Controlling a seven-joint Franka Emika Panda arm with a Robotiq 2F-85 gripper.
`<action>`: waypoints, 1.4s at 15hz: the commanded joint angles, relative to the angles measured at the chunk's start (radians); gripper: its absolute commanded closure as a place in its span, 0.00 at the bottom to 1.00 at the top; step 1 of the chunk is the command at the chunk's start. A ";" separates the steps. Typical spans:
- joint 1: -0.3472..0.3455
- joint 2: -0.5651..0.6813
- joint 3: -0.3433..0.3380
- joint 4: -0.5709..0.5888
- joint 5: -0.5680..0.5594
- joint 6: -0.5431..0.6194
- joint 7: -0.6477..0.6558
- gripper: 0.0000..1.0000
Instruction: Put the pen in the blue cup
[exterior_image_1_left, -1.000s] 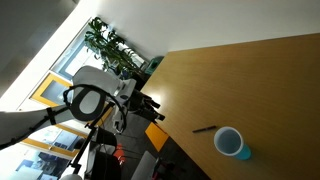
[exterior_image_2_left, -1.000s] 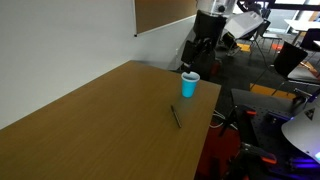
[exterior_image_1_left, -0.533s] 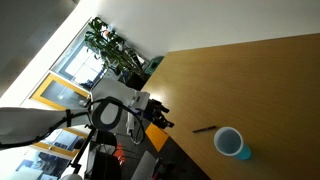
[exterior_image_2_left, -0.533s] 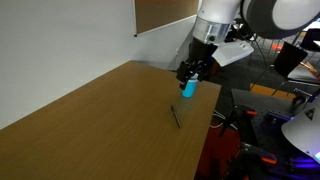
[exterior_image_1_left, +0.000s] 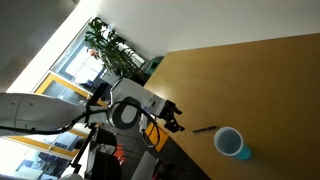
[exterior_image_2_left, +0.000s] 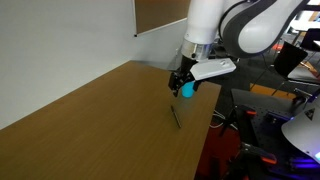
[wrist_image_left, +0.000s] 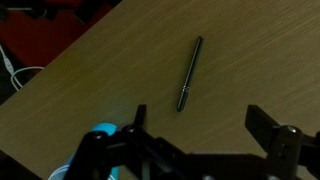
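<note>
Our end effector (wrist_image_left: 198, 125) hangs open, empty, near the thin dark pen (wrist_image_left: 191, 74) — poised, we judge, to grasp it — small light-blue cup (wrist_image_left: 100, 132) beside

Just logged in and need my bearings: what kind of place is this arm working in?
Probably an office or lab: a long wooden table, a potted plant by big windows, and a pinboard on the white wall.

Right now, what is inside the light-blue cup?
In an exterior view the small round light-blue cup shows nothing in its whitish inside; the thin dark pen lies outside on the wooden table. The tool covers it in the wrist view.
</note>
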 joint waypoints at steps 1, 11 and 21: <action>0.059 0.115 -0.078 0.090 -0.068 0.009 0.118 0.00; 0.328 0.329 -0.340 0.180 -0.315 0.169 0.363 0.00; 0.312 0.429 -0.339 0.166 -0.330 0.317 0.407 0.00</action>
